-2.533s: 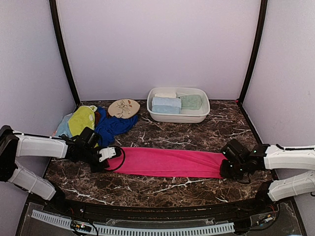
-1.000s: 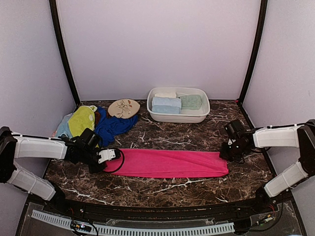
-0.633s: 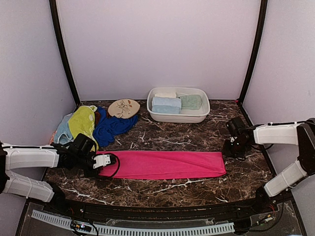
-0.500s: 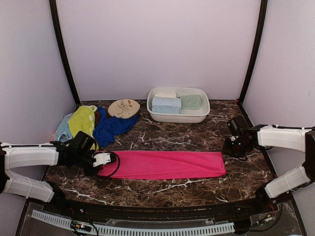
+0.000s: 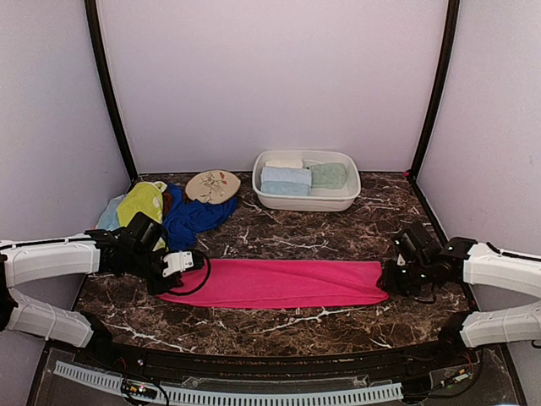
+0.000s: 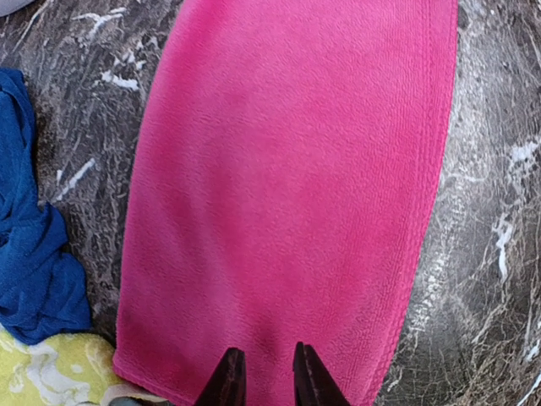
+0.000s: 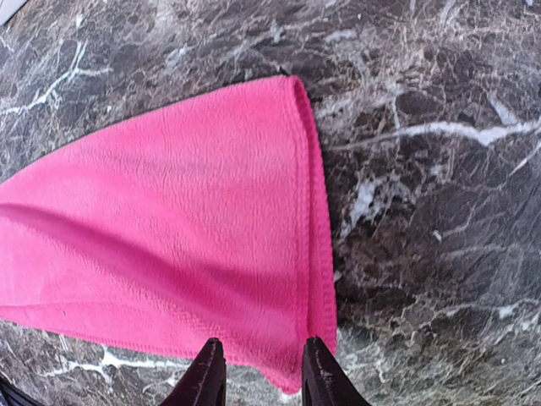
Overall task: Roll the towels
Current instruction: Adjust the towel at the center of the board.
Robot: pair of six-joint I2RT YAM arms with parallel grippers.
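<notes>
Left pincer [image 6: 264, 365] ajar, pink towel [image 6: 287, 194] flat

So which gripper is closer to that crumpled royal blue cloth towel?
Left. The left gripper is at one end of the flat hot pink towel, right beside the crumpled royal blue towel. The right gripper is at the pink towel's opposite end, much farther off.

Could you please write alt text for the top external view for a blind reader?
A hot pink towel, folded into a long strip, lies flat across the dark marble table, with the left gripper at its left end and the right gripper at its right end. Behind, a white basin holds rolled towels, and loose towels lie heaped at the left.
</notes>
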